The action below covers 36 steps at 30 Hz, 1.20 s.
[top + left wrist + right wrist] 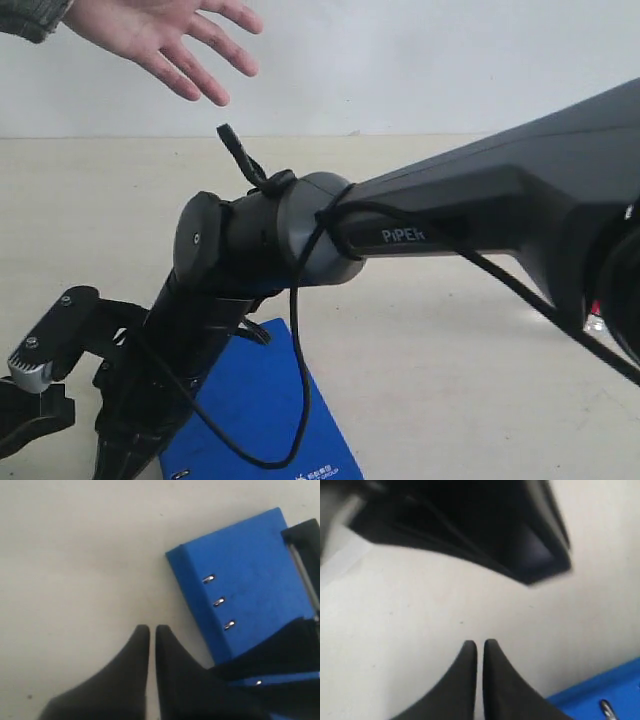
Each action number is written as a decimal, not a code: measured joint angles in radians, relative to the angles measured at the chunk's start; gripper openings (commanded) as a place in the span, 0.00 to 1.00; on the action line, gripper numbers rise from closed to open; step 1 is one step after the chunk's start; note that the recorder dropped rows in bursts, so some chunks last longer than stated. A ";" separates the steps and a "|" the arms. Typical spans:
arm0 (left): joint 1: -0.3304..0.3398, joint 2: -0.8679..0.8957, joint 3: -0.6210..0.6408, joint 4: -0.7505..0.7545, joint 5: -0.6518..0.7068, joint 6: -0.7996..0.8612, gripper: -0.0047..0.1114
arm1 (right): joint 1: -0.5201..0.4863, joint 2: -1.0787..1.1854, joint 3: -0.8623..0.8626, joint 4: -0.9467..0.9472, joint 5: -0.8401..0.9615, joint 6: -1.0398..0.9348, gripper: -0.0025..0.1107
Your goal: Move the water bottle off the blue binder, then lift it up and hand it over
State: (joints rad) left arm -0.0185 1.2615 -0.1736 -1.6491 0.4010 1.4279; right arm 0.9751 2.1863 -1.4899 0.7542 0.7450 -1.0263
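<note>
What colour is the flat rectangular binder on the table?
The flat rectangular binder is bright blue; the left wrist view shows it best.

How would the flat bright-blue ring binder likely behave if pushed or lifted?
The flat bright-blue ring binder probably slides rather than tips: it lies flat on the pale tabletop. Its boxy spine with metal rivets suggests stiff covers, though a cover might swing open if lifted by one edge.
</note>
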 measured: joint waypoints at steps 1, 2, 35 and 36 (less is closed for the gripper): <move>0.000 -0.009 0.002 0.004 -0.016 0.002 0.08 | -0.002 0.006 -0.002 -0.013 -0.014 0.037 0.02; 0.000 -0.023 0.004 0.004 -0.039 0.002 0.08 | -0.006 0.011 -0.003 -0.030 -0.026 0.065 0.02; 0.000 -0.495 0.000 0.213 0.006 -0.138 0.08 | 0.001 -0.233 0.096 -0.336 0.089 0.275 0.02; 0.000 -0.507 0.000 0.217 0.006 -0.140 0.08 | 0.011 -0.252 0.139 -0.321 0.103 0.275 0.02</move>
State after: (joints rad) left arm -0.0185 0.7541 -0.1739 -1.4322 0.4068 1.2879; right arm 0.9864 1.9346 -1.3504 0.4329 0.8478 -0.7511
